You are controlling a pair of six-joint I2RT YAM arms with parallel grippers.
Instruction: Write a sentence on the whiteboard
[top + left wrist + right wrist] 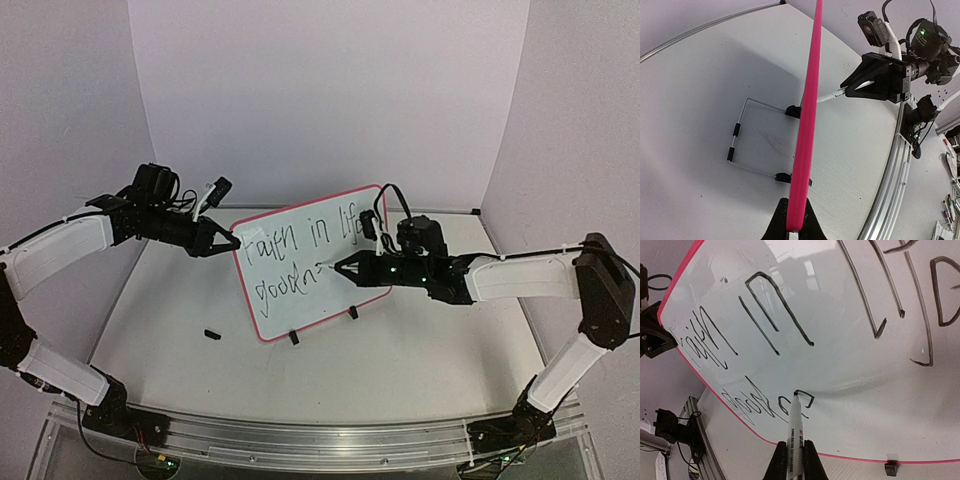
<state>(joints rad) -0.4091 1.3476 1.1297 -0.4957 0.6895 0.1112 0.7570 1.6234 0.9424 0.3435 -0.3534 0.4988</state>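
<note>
The whiteboard (pixel 305 265) with its pink-red frame stands tilted on two black clip feet mid-table, with black handwriting on it. My left gripper (pixel 236 242) is shut on the board's left edge; in the left wrist view the pink frame (pixel 807 120) runs up from between my fingers (pixel 776 226). My right gripper (pixel 342 268) is shut on a white marker (pixel 796 432), whose black tip touches the board (pixel 850 355) at the end of the lower line of writing. The right gripper and marker also show in the left wrist view (pixel 852 90).
A small black marker cap (pixel 211 334) lies on the table left of the board. The board's wire stand (pixel 740 145) rests behind it. The metal rail (pixel 320 430) runs along the table's near edge. Walls close in the back and sides.
</note>
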